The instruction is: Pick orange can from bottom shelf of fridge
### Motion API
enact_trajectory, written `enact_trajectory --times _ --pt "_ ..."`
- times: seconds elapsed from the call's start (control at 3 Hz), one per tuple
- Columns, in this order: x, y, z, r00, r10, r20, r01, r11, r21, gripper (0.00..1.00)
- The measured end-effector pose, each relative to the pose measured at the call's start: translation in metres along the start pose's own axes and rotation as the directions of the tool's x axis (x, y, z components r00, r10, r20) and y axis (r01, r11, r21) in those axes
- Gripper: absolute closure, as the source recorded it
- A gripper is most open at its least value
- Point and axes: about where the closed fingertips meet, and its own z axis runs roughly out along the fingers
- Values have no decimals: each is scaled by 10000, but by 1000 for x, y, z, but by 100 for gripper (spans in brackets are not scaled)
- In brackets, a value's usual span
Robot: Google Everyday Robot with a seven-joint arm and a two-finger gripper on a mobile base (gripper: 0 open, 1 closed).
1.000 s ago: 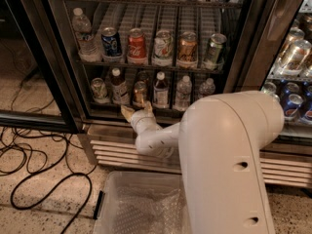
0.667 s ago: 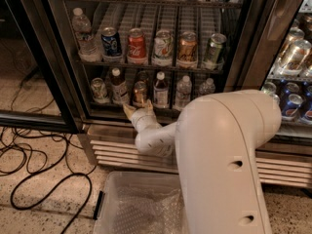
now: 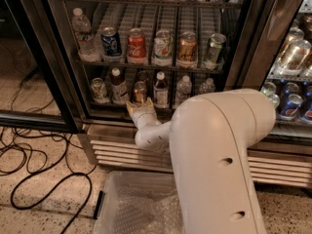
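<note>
- Progress, as I judge it: the reach is nearly made but the grasp is not. Nothing is lifted, so closing, lifting and drawing the can out are all left
- At far left, black cables (image 3: 29,179) loop across the speckled floor beside the fridge (image 3: 56,57), which has a dark frame
- The bottom shelf (image 3: 109,104) is a wire rack. Left to right it holds a pale silver-green can (image 3: 99,89), a white-capped bottle (image 3: 117,86), the orange can (image 3: 140,90), a second capped bottle (image 3: 161,89) and two clear water bottles (image 3: 183,89)
- The orange can stands upright on that shelf, third from the left, between the two capped bottles
- The gripper (image 3: 140,105) is at the shelf's front rail, just below and in front of the orange can. Its two fingers are spread wide and hold nothing, and I cannot tell whether they touch the can
- The shelf above (image 3: 146,66) carries a water bottle, then a row of five cans: blue, red, pale, gold-orange and green
- A clear plastic bin (image 3: 105,199) sits on the floor below the fridge, with crinkled clear wrap inside
- My white arm (image 3: 219,155) fills the right foreground
- At far right, a second fridge (image 3: 292,57) holds more cans
</note>
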Motion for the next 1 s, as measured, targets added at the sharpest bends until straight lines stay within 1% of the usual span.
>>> enact_trajectory --times 0.33,0.67,1.0 --pt "2 -5 6 9999 -120 -13 120 9997 190 35" --pt "5 -11 12 9998 -196 -28 197 9982 564 36" --pt "5 -12 20 9998 -182 8 181 9970 748 39"
